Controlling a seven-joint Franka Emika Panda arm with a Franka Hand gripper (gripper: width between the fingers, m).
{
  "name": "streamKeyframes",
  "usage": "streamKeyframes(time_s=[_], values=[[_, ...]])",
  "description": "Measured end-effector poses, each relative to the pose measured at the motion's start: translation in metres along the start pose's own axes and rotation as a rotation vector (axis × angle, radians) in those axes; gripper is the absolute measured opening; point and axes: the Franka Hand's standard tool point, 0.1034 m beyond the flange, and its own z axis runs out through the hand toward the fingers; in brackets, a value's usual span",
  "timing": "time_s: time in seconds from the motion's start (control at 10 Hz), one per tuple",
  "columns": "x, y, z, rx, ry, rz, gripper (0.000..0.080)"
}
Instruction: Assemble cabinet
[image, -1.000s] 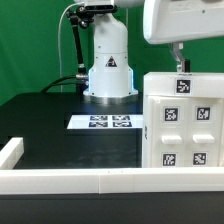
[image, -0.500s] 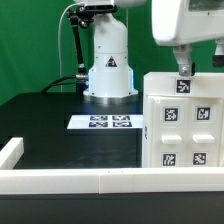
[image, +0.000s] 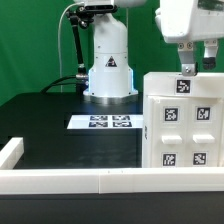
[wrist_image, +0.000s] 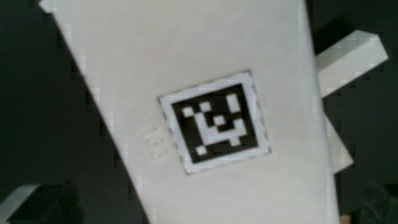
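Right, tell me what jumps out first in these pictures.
The large white cabinet dominates the exterior view's right, its face covered in black-and-white square tags. Directly above it hangs the open gripper, holding nothing; the wrist view is nearly filled by a white tagged surface below it. Behind, the arm's white base rises, with the marker board flat on the black table.

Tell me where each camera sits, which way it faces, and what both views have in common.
Exterior view: off the arm, low at the table's near rail, facing the robot base; marker board centre, cabinet on the exterior view's right, open tool above it.
Wrist view: on the wrist, looking down close at a white tagged cabinet face; a blurred tool finger shows at a corner.
Shared: the cabinet, the tool's fingers and the black table.
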Motion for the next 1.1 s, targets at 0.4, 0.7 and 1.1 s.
streamKeyframes(time_s=[0.4,0.7,1.1], values=[[-0.004,-0.003,0.008,0.004,-0.023,-0.086,0.0796],[-0.006,-0.004,0.012,0.008,-0.025,-0.082,0.0796],[-0.008,-0.003,0.014,0.01,-0.028,-0.079,0.056]])
